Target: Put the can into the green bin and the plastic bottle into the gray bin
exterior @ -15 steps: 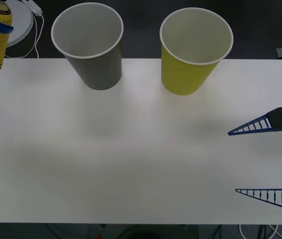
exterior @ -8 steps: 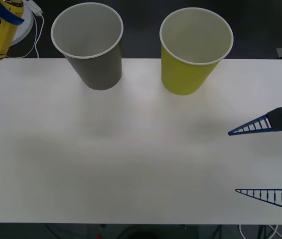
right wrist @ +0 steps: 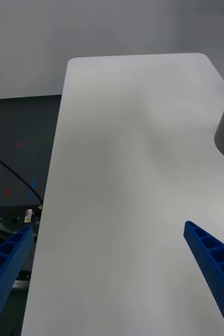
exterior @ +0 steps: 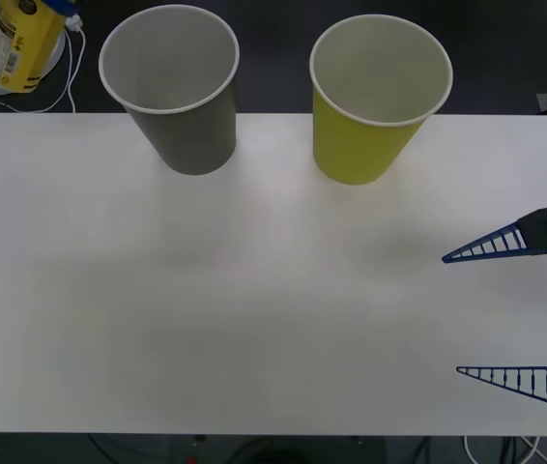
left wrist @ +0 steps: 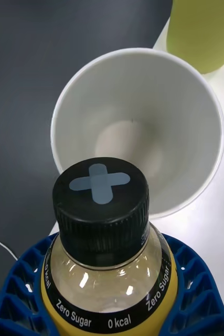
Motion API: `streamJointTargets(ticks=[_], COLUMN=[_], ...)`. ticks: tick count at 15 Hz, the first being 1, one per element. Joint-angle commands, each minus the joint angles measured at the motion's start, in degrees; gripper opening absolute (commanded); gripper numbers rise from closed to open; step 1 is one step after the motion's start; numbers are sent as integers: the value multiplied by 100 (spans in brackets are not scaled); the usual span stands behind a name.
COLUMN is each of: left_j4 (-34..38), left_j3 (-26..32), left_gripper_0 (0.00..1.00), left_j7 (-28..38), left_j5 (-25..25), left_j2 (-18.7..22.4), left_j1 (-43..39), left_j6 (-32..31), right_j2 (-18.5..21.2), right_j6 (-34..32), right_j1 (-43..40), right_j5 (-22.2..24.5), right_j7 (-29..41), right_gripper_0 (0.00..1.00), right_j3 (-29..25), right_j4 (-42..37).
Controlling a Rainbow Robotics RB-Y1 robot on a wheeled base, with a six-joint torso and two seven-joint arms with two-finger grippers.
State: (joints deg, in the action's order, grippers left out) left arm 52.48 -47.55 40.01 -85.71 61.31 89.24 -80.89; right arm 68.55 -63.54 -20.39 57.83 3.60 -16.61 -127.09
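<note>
The left gripper (left wrist: 109,294) is clamped around the plastic bottle (left wrist: 107,252), its blue fingers (left wrist: 22,294) wrapping the body just under the black cap. From the wrist, the open mouth of the gray bin (left wrist: 138,131) lies just ahead of the cap, with the green bin (left wrist: 206,31) beyond it. In the front view the bottle (exterior: 20,41) hangs tilted in the air, off past the table's (exterior: 254,319) far edge and beside the gray bin (exterior: 172,92), not yet over it. Both bins look empty, so by my reading the bottle is not yet sorted; the bottle drop is close, and no can is in view. The right gripper (exterior: 501,311) waits spread wide, holding nothing, at the right side of the table.
</note>
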Motion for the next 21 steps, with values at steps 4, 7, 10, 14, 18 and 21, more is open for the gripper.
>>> streamJointTargets(ticks=[4, 7, 10, 14, 18, 21], left_j4=[-554, -888, -1231, -1715, -1803, -1803], left_j3=[-9, -9, -9, -9, -9, -9], left_gripper_0=[0, 0, 0, 0, 0, 0], left_j7=[226, 385, 517, 745, 991, 1105], left_j5=[-359, -456, -544, -579, -667, -711], left_j2=[-664, -1024, -1411, -1868, -2132, -2184], left_j1=[428, 692, 894, 999, 1008, 1008], left_j6=[-5, 12, 39, 223, 443, 469], right_j2=[0, 0, 0, 0, 0, 0], right_j6=[0, 0, 0, 0, 0, 0], right_j1=[0, 0, 0, 0, 0, 0], right_j5=[0, 0, 0, 0, 0, 0], right_j7=[0, 0, 0, 0, 0, 0], right_gripper_0=[100, 100, 100, 100, 100, 100], right_j3=[0, 0, 0, 0, 0, 0], right_j4=[0, 0, 0, 0, 0, 0])
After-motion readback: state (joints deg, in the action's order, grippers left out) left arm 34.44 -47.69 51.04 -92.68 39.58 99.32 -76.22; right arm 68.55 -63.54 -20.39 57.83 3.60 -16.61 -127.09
